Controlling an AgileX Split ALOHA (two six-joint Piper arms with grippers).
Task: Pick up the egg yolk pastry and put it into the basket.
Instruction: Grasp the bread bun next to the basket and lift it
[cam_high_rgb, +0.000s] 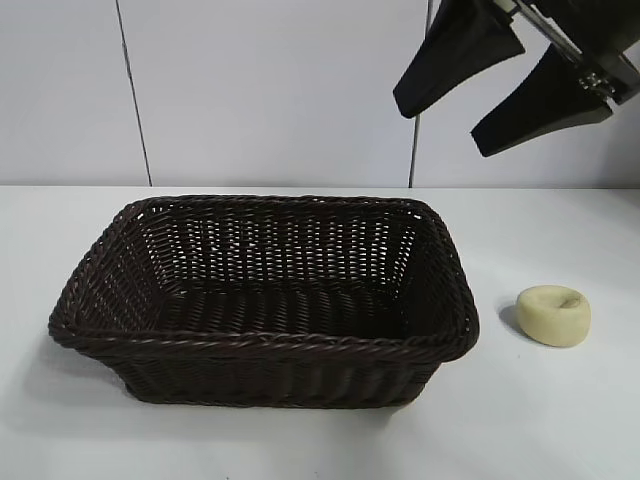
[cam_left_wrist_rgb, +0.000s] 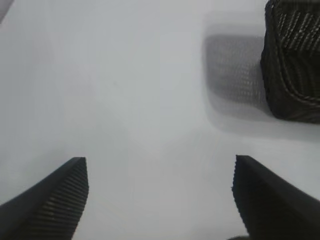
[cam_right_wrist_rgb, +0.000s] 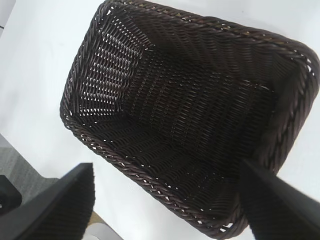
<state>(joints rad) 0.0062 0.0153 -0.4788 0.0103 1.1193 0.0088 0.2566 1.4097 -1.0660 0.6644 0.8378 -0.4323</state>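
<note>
Pastry (cam_high_rgb: 553, 315) sits on the white desk (cam_high_rgb: 560, 420), upright, dimple up, just beside the basket (cam_high_rgb: 265, 345) on its right side in the exterior view, apart from the rim, not touching. Basket is empty in both the exterior and right wrist views; nothing inside on the weave. Right pincer (cam_high_rgb: 485, 95) hangs high in the upper right of the exterior view, tilted down, jaws wide, nothing between them. It is well above the desk, over the stretch near the basket's right end, and the pastry lies well below it and slightly further right. No contact with pastry or basket. In the right wrist view that pincer (cam_right_wrist_rgb: 165, 200) looks straight down into the basket (cam_right_wrist_rgb: 280, 125), with both fingers framing the basket's near rim; the pastry is out of that view. Left pincer (cam_left_wrist_rgb: 160, 195) shows only in its own wrist view: jaws wide, empty, ribbed fingers (cam_left_wrist_rgb: 65, 195) spread over bare desk (cam_left_wrist_rgb: 125, 90). One corner of the basket (cam_left_wrist_rgb: 295, 60) shows farther off from it, with its shadow on the desk beside it. The pastry is not in the left wrist view either, so its position relative to the left pincer can't be read. Left arm itself is not visible in the exterior view.
</note>
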